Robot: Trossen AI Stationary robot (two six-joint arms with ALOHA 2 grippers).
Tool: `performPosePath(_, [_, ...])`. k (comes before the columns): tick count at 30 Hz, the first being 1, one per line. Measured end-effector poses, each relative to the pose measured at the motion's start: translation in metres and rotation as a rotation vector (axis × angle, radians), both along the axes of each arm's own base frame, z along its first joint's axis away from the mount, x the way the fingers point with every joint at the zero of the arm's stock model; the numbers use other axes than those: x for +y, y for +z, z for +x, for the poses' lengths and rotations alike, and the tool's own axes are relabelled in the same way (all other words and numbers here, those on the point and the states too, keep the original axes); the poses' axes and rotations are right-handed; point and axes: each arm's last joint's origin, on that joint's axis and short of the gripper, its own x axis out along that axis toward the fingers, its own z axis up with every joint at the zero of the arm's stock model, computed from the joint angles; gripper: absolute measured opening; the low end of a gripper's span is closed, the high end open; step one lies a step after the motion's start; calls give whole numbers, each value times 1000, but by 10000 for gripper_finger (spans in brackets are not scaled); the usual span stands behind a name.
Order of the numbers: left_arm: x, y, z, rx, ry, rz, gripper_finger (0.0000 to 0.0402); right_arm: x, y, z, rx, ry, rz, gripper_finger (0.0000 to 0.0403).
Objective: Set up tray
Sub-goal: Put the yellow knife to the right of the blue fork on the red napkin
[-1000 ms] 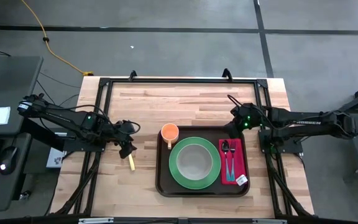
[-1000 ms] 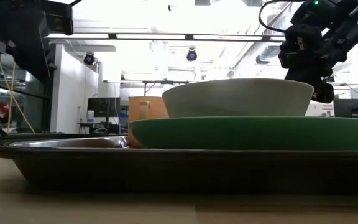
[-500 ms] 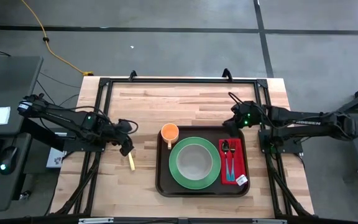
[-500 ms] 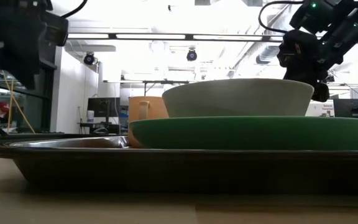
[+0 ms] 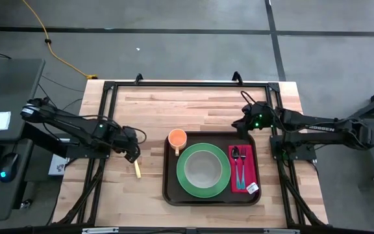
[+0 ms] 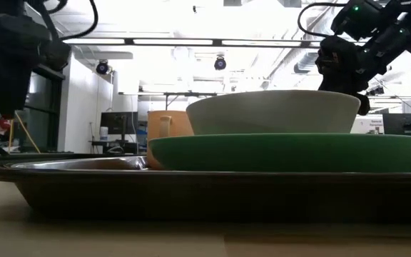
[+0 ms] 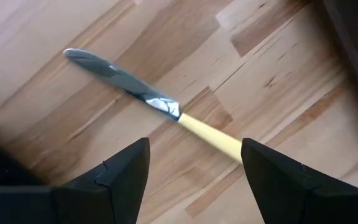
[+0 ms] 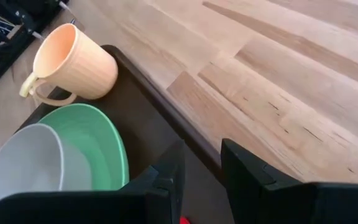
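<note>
High view: left jaws [image 5: 133,156] seemingly over knife [image 5: 136,169].

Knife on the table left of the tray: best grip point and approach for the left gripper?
Grip the yellow handle of the knife, coming straight down with the open left gripper across it. It lies flat on bare wood, apart from the tray; the handle looks thicker than the blade.

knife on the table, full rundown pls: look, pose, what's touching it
The knife is a table knife with a shiny metal blade, rounded at the tip, and a pale yellow handle that looks like plastic. It lies flat on the bare wooden table, left of the tray and outside it. Nothing grips it: the left claw hangs open above the handle, one finger to each side. In the high view the handle shows just below that claw.
</note>
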Motion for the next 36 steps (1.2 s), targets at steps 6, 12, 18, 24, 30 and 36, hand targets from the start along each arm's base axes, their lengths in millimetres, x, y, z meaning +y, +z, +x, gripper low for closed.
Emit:
performPosePath(6, [-3,-8,11,33,-6,16,282,-2,2,1,-31,14,8,83])
performPosePath(12, [-3,-19,17,101,0,87,282,-2,2,1,-34,17,10,83])
performPosePath(18, [-5,-25,26,90,20,112,282,-2,2,1,-35,23,15,83])
performPosePath(24, [-6,-27,30,72,34,105,282,-2,2,1,-37,27,17,83])
performPosePath(30, [-6,-27,31,72,58,80,282,-1,2,1,-39,33,21,83])
performPosePath(36, [-7,-28,31,73,87,49,282,-1,2,1,-45,54,36,83])
